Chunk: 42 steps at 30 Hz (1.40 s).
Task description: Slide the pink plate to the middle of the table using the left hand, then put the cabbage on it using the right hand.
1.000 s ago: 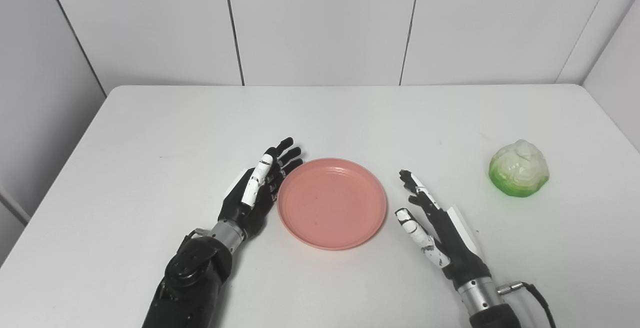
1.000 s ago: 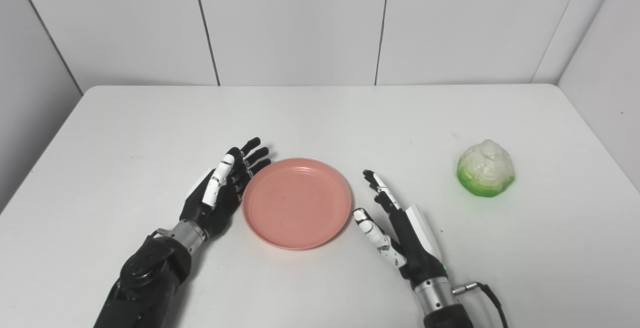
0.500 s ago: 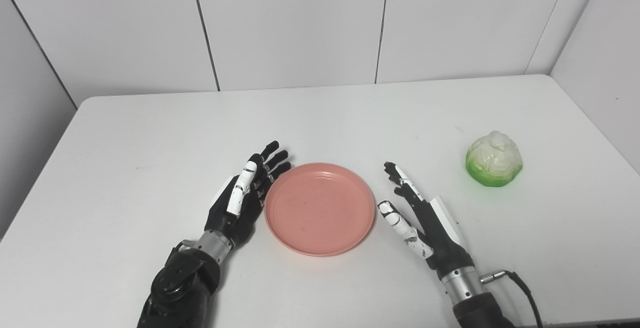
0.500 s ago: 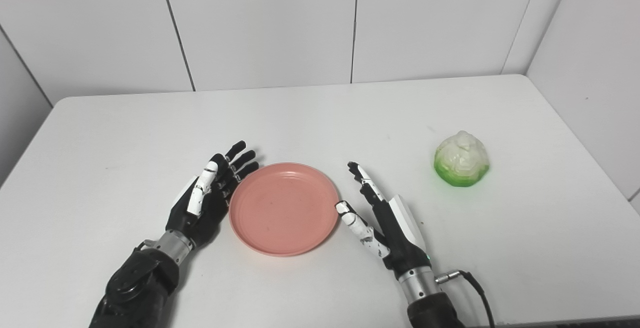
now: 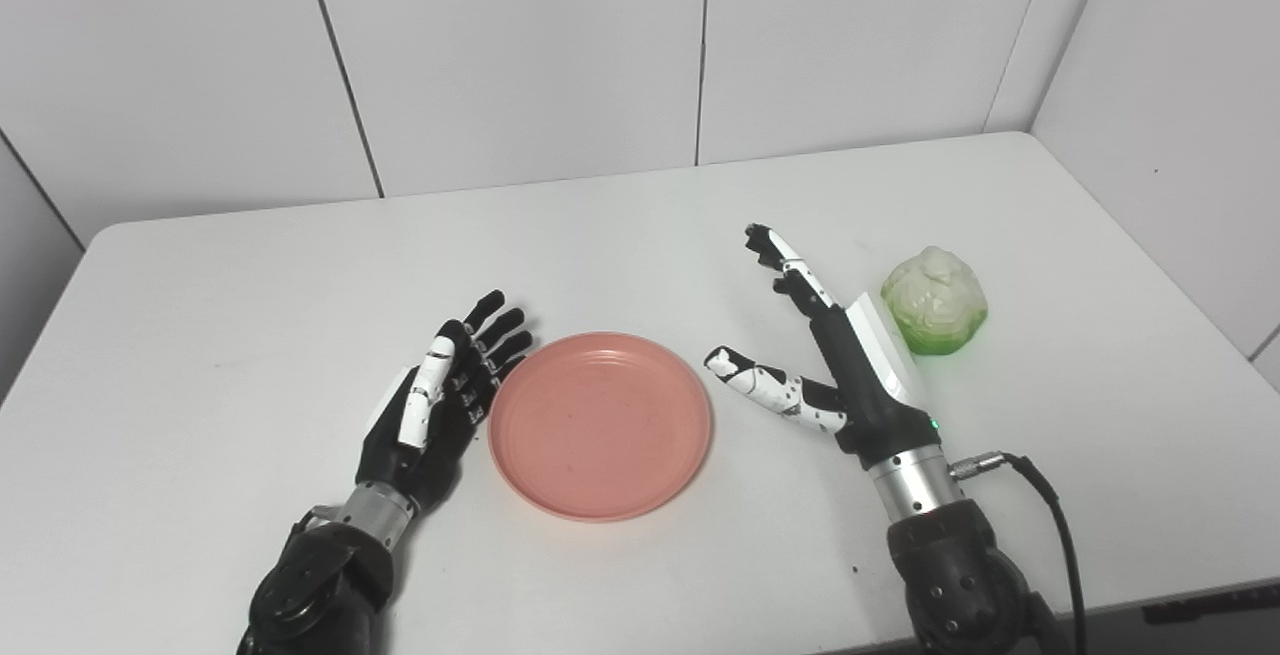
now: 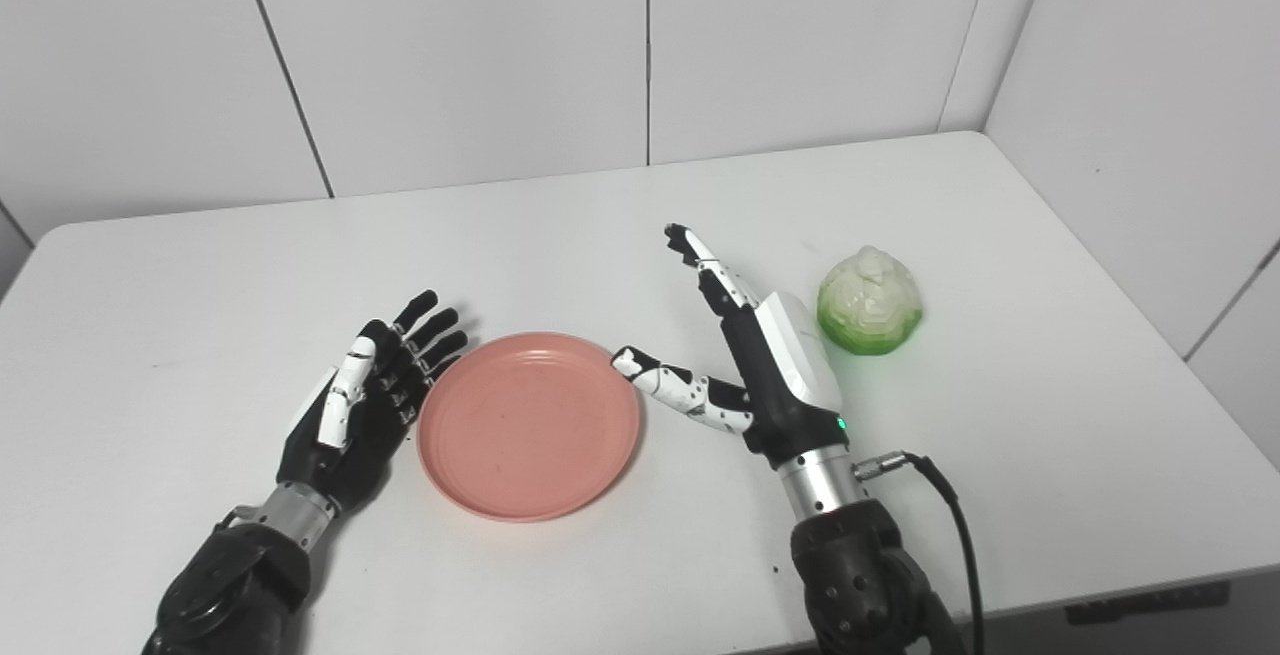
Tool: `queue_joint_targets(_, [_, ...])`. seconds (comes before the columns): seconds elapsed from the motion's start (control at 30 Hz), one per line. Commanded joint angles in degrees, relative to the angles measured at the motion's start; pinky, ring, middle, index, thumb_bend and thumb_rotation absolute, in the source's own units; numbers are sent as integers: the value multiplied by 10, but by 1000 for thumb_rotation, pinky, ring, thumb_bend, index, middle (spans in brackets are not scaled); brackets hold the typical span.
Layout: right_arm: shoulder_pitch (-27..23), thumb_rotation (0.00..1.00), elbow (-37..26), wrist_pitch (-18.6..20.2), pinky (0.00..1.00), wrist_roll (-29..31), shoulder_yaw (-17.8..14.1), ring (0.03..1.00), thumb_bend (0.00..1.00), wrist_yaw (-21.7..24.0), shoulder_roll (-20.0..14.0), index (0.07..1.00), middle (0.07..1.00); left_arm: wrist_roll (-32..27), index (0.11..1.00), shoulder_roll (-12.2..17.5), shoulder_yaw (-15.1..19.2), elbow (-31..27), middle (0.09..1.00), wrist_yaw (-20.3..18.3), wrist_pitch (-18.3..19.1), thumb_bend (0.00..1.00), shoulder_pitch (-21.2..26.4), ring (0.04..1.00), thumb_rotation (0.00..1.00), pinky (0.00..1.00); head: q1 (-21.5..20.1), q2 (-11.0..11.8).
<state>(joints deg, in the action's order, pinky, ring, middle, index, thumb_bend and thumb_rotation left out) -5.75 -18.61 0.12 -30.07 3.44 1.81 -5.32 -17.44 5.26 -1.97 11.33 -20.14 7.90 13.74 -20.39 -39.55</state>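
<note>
The pink plate (image 5: 600, 423) lies flat near the middle of the white table (image 5: 250, 275). My left hand (image 5: 440, 405) rests open just left of the plate, fingertips close to its rim. The cabbage (image 5: 934, 297), pale on top with a green base, sits on the table to the right. My right hand (image 5: 830, 355) is raised and open between plate and cabbage, its back beside the cabbage's left side and its thumb spread toward the plate. In the right eye view the right hand (image 6: 760, 355) stands a small gap left of the cabbage (image 6: 868, 311).
White wall panels rise behind the table's far edge. The table's right edge (image 5: 1150, 235) runs well to the right of the cabbage. A black cable (image 5: 1050, 525) trails from my right wrist toward the near edge.
The camera has turned to the right, shifting the whole picture left. My right hand has lifted and moved forward toward the cabbage. The left hand and the plate have stayed put.
</note>
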Motion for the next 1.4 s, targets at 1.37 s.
queue_joint_targets(1.37, [-57, 604, 25, 139, 729, -154, -121, 898, 1000, -52, -96, 1000, 991, -6, 900, 41, 33, 159, 909, -60, -60, 502, 9, 894, 986, 869, -82, 46])
